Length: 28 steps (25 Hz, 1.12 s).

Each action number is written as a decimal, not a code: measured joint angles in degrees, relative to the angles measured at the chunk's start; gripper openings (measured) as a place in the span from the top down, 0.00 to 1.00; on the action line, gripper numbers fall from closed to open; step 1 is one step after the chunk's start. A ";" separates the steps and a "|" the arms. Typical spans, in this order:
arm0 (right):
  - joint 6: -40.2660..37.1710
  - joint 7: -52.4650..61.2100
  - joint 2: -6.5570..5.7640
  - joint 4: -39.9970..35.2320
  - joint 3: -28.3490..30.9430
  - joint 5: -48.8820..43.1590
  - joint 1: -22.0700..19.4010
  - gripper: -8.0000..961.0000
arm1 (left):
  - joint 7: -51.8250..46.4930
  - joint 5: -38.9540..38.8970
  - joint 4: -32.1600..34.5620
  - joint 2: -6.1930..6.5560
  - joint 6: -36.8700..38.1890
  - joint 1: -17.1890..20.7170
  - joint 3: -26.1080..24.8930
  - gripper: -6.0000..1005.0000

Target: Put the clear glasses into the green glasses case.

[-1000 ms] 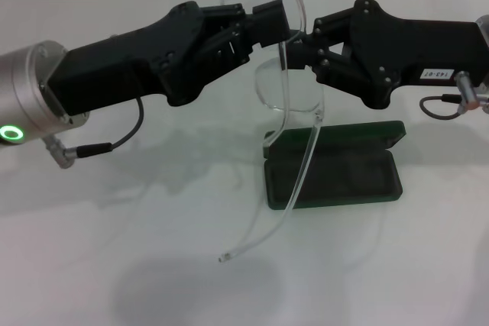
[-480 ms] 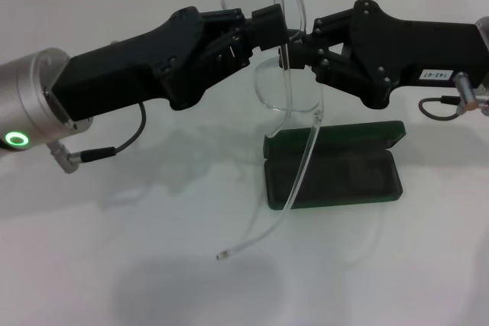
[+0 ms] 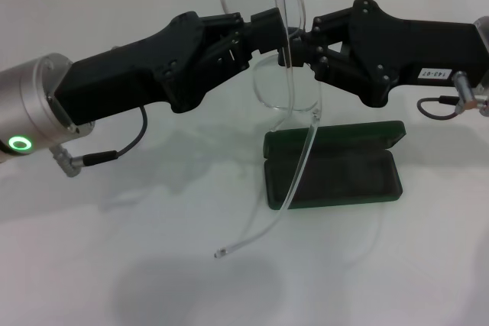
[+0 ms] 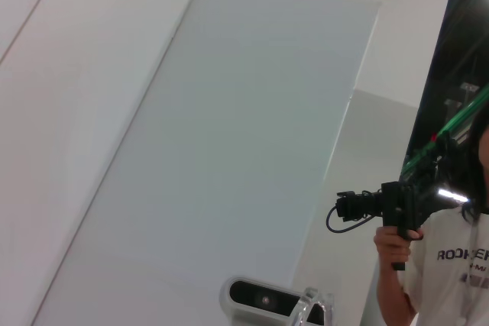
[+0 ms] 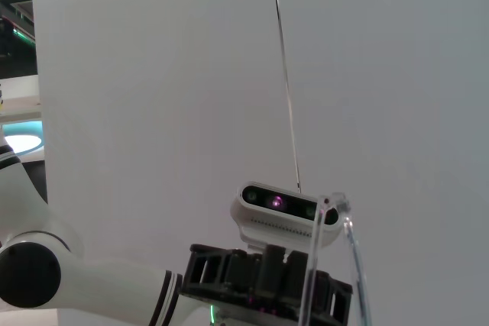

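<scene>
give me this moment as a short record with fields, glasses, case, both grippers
glasses: clear glasses held in the air above the table, one arm hanging down in front of the case
case: green glasses case open on the table, nothing inside
left gripper: left gripper at the glasses frame, fingers shut on it
right gripper: right gripper at the frame from the other side, fingers shut on it
task state: glasses not yet in the case

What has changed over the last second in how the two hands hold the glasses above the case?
The left hand and its arm have edged down slightly, and the dangling temple tip of the clear glasses has swung slightly left. No grip has changed: both hands still pinch the glasses in mid-air. The green glasses case lies open in the same place.
</scene>
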 joint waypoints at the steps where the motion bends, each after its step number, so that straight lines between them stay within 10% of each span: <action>1: 0.00 -0.01 0.00 0.00 0.00 0.00 0.00 0.91 | 0.05 0.00 0.00 -0.03 0.00 0.00 0.00 0.94; 28: 2.56 -2.01 0.10 1.31 -0.01 0.17 1.11 0.92 | 0.76 0.08 -0.72 0.05 0.06 -1.23 0.08 0.94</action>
